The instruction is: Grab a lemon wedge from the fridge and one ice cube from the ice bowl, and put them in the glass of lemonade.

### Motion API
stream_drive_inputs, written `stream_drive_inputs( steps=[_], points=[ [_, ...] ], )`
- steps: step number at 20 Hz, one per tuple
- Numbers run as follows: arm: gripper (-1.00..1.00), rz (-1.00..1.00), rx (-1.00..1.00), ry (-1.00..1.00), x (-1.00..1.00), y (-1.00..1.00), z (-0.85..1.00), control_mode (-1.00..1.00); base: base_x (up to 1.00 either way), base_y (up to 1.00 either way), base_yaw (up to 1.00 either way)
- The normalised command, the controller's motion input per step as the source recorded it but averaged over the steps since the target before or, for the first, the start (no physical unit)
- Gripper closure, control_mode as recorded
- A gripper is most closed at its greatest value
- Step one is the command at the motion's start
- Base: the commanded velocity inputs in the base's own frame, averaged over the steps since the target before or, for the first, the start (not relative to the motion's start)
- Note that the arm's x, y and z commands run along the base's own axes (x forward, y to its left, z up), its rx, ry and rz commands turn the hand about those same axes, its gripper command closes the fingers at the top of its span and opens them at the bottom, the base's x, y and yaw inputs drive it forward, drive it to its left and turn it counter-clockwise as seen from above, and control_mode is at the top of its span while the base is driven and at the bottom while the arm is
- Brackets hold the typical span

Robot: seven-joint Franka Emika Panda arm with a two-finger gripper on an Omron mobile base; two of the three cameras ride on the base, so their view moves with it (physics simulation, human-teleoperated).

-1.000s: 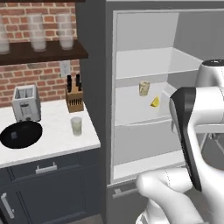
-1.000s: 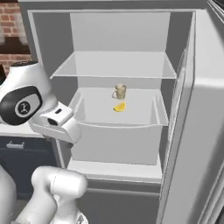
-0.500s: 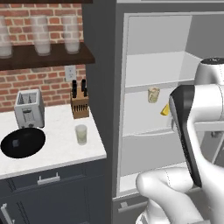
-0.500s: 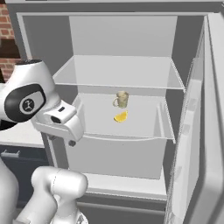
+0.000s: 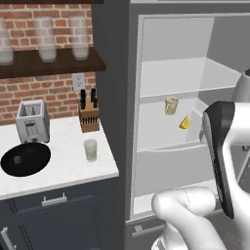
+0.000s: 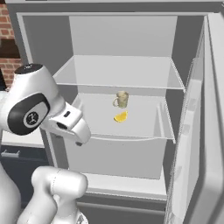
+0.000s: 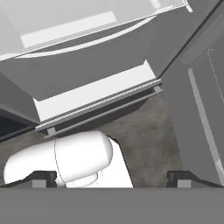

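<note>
Hand view: the gripper (image 7: pixel 111 178) has its jaws spread wide, the two tips far apart at the bottom edge, holding and touching nothing, aimed at the fridge's (image 7: pixel 100 94) lower front and the floor. The wedge (image 6: pixel 120 117), small and yellow, lies on the fridge's middle shelf, just beside a small mug (image 6: pixel 122 99).

Even flat rendered light, soft shadows, no glare, sharp.

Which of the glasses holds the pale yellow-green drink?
The small glass of lemonade on the white counter, beside the knife block; the taller frosted glasses stand on the wall shelf.
</note>
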Motion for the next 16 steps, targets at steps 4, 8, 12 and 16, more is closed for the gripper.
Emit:
stream_drive_inputs(
  steps=[4, 8, 12, 16],
  points=[
    [-1.0, 0.0, 0.03, -0.15, 0.15, 0.0, 0.0, -1.0, 0.0, 0.0, 0.0],
    [-1.0, 0.06, 0.01, -0.12, 0.44, 0.0, 0.0, -1.0, 0.0, 0.0, 0.0],
    [-1.0, 0.11, 0.0, -0.05, 0.66, 0.0, 0.0, -1.0, 0.0, 0.0, 0.0],
    [-1.0, 0.22, 0.0, 0.03, 0.81, -0.1, 0.0, -1.0, 0.0, 0.0, 0.0]
  ],
)
